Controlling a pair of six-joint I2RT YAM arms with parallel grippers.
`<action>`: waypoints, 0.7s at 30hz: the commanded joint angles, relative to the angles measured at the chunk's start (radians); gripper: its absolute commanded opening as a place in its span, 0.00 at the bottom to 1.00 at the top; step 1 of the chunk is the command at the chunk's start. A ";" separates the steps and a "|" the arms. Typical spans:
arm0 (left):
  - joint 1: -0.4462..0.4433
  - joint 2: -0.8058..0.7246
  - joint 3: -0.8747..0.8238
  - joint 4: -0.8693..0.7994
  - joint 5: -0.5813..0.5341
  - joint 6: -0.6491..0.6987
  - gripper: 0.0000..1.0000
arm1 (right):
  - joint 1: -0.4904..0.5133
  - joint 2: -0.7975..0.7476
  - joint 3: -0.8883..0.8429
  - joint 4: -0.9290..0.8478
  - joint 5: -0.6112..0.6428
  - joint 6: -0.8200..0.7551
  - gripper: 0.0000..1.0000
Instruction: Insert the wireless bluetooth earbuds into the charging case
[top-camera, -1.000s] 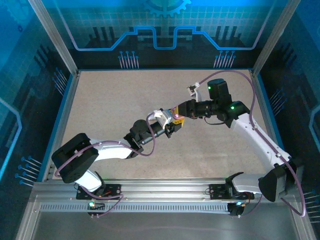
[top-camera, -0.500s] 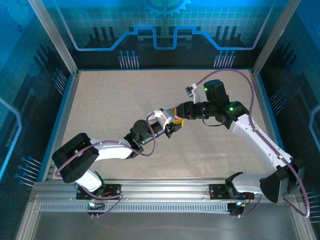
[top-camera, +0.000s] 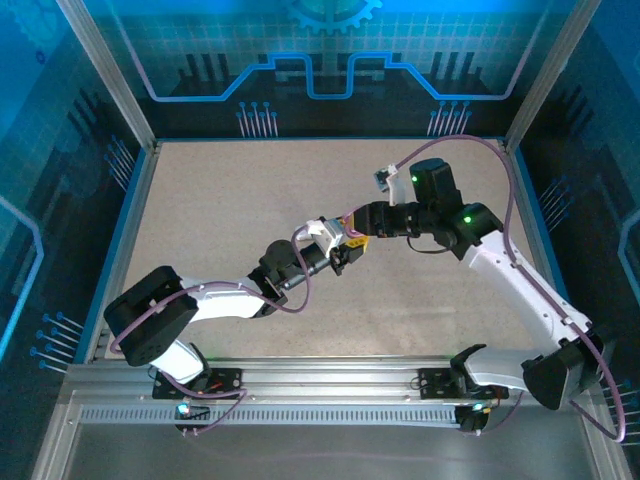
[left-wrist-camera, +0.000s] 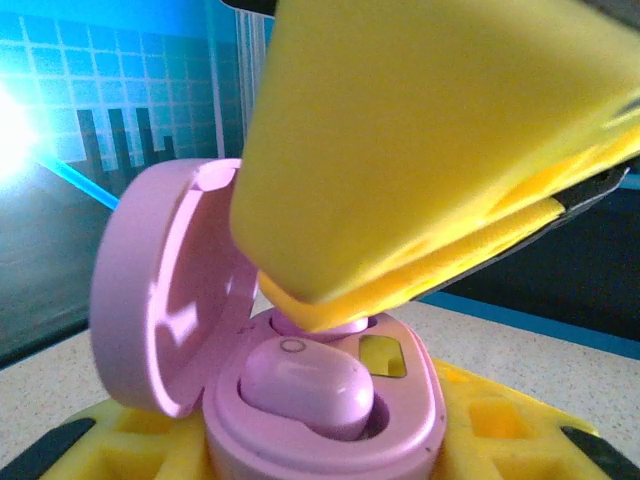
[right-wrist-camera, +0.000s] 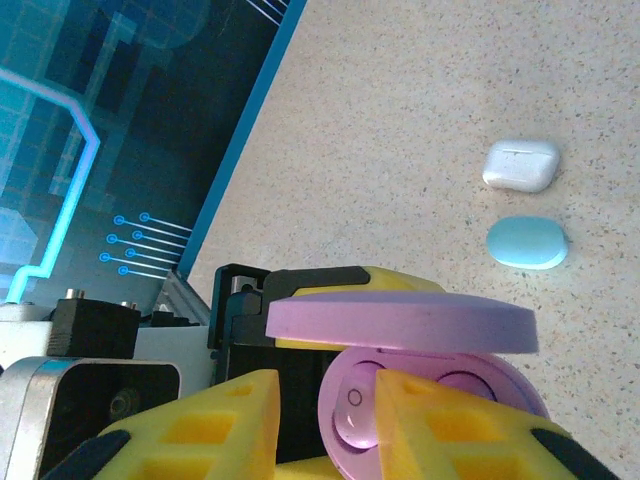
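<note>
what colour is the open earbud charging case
Light purple throughout, the glossy pebble-shaped plastic case. The left wrist view shows it best.

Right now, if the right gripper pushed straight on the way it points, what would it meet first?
Probably the open light purple pebble-shaped charging case, held by the left gripper; the right gripper looks almost on it, though depth is unclear.

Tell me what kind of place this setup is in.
Probably a robot lab cell: left arm and right arm bolted to an aluminium rail, a speckled tabletop fenced by metal posts, blue circuit-pattern wall panels.
</note>
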 joint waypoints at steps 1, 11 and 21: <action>-0.013 -0.017 -0.002 0.093 -0.007 -0.001 0.36 | 0.003 -0.025 0.037 -0.036 0.036 0.005 0.33; -0.013 -0.032 -0.030 0.090 -0.007 0.014 0.36 | -0.002 -0.116 0.034 0.003 0.046 -0.012 0.35; -0.013 -0.077 -0.079 0.101 0.041 0.028 0.36 | -0.096 -0.142 0.032 0.019 0.090 0.037 0.46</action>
